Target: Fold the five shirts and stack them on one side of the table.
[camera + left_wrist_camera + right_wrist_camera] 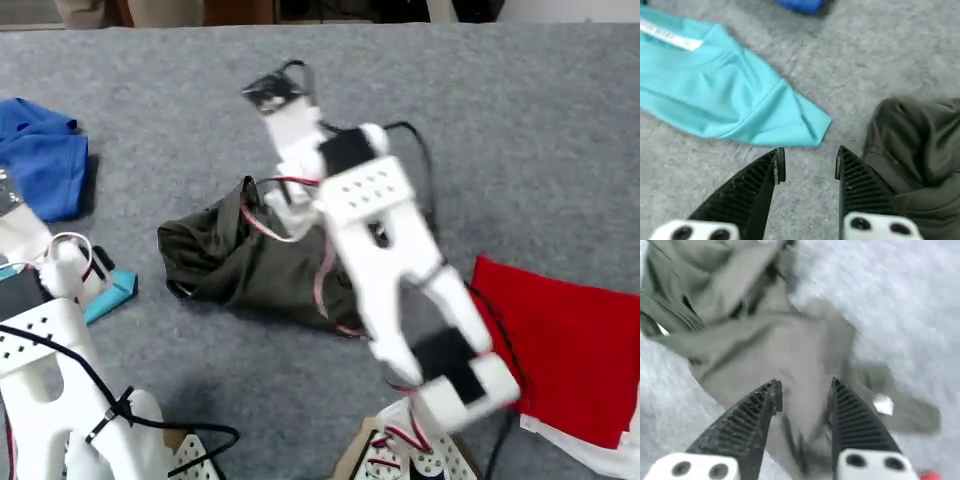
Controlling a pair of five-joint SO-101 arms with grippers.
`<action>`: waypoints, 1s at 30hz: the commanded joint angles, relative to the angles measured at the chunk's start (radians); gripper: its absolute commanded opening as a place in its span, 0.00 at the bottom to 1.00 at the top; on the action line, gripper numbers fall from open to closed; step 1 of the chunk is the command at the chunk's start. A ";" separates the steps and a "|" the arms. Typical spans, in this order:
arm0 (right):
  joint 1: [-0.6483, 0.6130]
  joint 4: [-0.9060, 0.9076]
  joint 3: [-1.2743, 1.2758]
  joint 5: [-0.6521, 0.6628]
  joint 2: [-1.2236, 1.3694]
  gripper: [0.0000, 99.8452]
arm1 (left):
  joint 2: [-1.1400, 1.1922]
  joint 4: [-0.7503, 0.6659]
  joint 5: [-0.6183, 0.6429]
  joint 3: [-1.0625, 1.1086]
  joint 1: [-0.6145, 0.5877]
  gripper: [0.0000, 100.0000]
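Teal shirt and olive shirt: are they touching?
Apart. The left wrist view shows bare grey table between the teal shirt and the olive shirt.

olive shirt [240, 262] heaped centrally, red shirt [570, 350] alongside; open table [520, 110] beyond

A dark olive shirt [235, 262] lies crumpled in a loose heap near the middle of the grey table [520, 120]. A blue shirt [40, 155] sits bunched at the table's left edge, well apart from the olive one. A teal shirt [715, 95] lies fairly smooth with its collar showing, one corner near the olive heap but not touching it. At the right edge, a red shirt [565, 345] lies flat with straight edges on top of a white shirt [600, 455].
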 commanded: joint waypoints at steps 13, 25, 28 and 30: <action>-0.216 0.238 -1.069 -0.106 0.928 0.15 | -0.019 0.005 -0.003 0.011 -0.219 0.18; -0.182 0.285 -1.491 -0.106 1.113 0.03 | -0.021 0.005 -0.055 0.032 -0.224 0.18; -0.162 0.284 -1.486 -0.106 1.026 0.03 | -0.019 0.002 -0.055 0.032 -0.224 0.18; -0.136 0.279 -1.480 -0.106 0.967 0.03 | -0.019 0.002 -0.055 0.032 -0.221 0.18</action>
